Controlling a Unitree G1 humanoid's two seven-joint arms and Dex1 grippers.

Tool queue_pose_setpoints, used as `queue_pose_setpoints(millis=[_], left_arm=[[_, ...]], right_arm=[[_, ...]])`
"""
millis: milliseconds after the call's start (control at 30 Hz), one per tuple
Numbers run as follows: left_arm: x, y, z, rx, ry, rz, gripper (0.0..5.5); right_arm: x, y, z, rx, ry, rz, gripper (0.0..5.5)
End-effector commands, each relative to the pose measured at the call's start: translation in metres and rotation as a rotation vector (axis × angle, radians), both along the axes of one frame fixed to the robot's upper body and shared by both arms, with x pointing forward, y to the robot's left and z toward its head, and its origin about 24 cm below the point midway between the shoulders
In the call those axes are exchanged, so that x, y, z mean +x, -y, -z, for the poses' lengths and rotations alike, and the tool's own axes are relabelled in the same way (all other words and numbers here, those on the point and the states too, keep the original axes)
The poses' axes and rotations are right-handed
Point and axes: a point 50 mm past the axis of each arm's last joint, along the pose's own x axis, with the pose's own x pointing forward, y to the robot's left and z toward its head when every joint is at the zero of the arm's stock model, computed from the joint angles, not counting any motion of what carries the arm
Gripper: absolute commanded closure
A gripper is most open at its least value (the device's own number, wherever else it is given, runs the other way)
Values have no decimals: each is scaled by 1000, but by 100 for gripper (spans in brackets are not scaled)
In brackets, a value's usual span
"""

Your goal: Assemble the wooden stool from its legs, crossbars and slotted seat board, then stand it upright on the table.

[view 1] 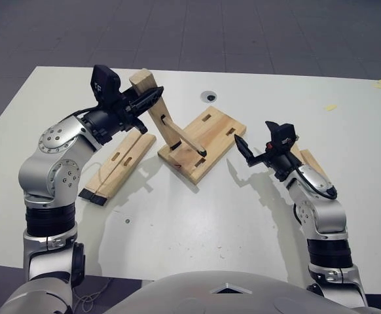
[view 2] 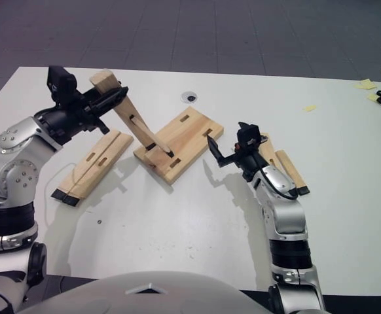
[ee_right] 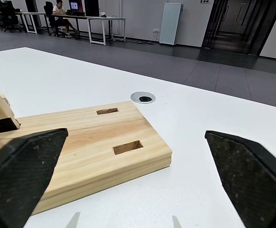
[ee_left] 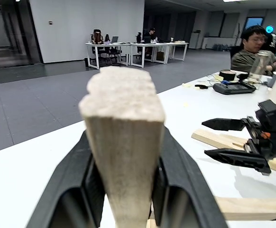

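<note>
Currently pale leg [view 1: 166, 128] tilted on slotted seat board [view 1: 215, 133].

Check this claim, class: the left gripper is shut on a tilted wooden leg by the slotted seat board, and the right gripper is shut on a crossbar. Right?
Not quite. The right gripper is open and holds nothing, as the right wrist view shows. The left gripper is indeed shut on the tilted wooden leg by the slotted seat board.
</note>
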Motion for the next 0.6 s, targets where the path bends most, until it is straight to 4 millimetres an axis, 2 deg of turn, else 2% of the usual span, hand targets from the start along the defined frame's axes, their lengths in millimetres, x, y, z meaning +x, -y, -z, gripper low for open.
queue_pose_setpoints(millis=[33,233,333,600], left_arm=[[2,-5,13,55,-69,-39,448],[6,9,29,106,-159,-61,448],[8,9,43,124,-259,-111,448],[-29,7,105,165,-559,-192,448]], right_arm=[[2,0,-2,-3,8,10,10],[0,-3,-2,-4,16,19,10],[3,-4,-5,-14,34,19,10],[3,-3,-5,-20,42,40,10]])
